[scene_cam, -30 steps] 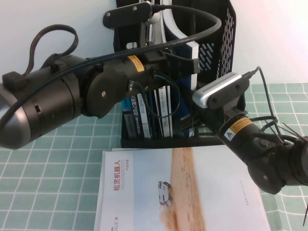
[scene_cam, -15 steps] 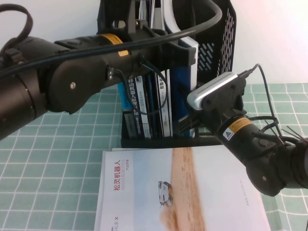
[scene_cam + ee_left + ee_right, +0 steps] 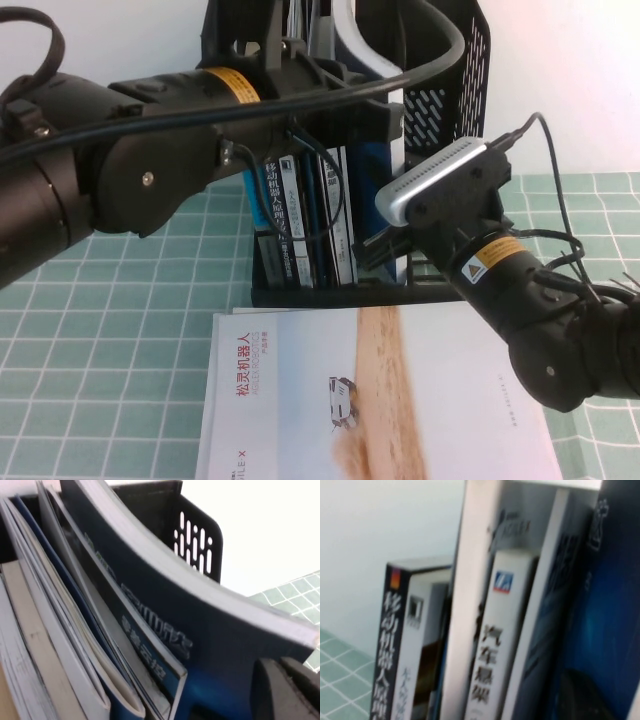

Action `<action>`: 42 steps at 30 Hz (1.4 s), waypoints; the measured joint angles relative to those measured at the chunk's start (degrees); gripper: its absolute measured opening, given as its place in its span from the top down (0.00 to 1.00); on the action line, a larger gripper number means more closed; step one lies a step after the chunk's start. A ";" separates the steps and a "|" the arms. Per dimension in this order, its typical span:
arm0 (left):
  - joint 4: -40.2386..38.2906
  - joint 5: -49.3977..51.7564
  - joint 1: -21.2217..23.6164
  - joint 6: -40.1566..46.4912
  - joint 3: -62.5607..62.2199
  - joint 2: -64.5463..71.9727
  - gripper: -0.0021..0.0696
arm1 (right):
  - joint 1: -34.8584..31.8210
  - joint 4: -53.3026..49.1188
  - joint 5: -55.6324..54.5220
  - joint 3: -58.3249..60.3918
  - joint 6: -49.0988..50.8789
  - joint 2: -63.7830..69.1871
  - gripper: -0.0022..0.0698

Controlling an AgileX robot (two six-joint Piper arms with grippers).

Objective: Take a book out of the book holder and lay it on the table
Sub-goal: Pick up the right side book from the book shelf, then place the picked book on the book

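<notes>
Though grips unclear, left pincer (image 3: 286,692) atop book holder (image 3: 466,70), right pincer (image 3: 374,246) at blue book (image 3: 607,630)

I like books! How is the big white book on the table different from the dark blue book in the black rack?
The white book lies flat on the table; the dark blue book stands leaning in the book holder. One cover is white with a tan stripe, the other dark blue. The left gripper is beside the blue book; the right gripper's camera faces the spines. Both have Chinese writing.

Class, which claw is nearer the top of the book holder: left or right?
Left. The left claw is up among the books at the top of the book holder; the right claw faces its lower front.
</notes>
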 joint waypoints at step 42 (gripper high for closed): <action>19.55 41.91 0.00 -15.57 3.06 -29.11 0.97 | 0.00 -46.69 37.08 -4.72 21.46 -44.63 0.79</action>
